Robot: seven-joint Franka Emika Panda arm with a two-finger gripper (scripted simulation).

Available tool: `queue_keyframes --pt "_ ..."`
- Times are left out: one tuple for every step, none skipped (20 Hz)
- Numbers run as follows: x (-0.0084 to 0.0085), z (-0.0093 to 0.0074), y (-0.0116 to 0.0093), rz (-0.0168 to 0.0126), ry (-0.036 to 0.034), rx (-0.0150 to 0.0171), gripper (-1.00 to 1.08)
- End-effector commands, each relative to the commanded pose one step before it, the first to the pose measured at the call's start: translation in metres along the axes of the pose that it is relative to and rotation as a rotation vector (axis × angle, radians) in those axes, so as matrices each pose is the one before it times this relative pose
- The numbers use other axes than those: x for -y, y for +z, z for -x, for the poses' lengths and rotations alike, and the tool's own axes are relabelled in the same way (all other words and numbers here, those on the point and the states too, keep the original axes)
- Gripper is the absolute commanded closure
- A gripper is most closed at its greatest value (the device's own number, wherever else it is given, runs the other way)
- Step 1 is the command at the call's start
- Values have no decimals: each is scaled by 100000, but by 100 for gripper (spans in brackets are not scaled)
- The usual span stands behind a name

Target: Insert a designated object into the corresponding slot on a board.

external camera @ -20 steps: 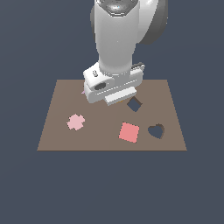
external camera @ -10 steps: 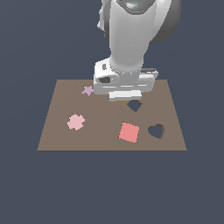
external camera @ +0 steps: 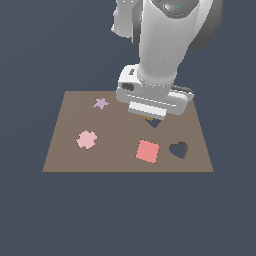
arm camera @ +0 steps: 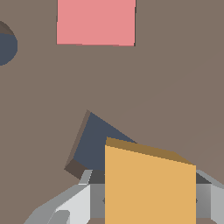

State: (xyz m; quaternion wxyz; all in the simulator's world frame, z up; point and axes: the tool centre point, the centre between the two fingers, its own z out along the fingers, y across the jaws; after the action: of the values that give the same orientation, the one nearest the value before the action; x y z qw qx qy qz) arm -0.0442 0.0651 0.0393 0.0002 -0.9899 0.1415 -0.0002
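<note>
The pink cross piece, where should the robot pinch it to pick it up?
Probably nowhere. The pink cross piece lies sunk in the board, so only its top is reachable. The jaws could not close on the two opposite sides of one arm, or across the ends of two opposite arms. Nothing lies near it.
</note>
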Motion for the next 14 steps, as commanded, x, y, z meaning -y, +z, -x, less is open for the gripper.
queue_keyframes --pt "600 -128 -46 -19 7751 -38 108" --pt "219 -39 -8 -1 2688 3 108" --pt "209 -38 -8 -1 2561 3 108" --pt "198 -37 -7 -1 2434 3 108" --pt "188 -36 -7 0 2307 3 108" --pt "177 -35 -6 0 2181 3 108" --pt "167 -34 -6 0 2054 4 108" --pt "156 -33 -5 1 1929 4 108" --pt "146 -31 -5 1 1803 4 108" --pt "135 -30 -4 1 1672 4 108" --pt "124 -28 -4 1 1541 4 108" --pt "113 -27 -3 1 1409 4 108" --pt "102 -25 -3 2 1275 4 108" --pt "91 -24 -2 2 1143 3 108"
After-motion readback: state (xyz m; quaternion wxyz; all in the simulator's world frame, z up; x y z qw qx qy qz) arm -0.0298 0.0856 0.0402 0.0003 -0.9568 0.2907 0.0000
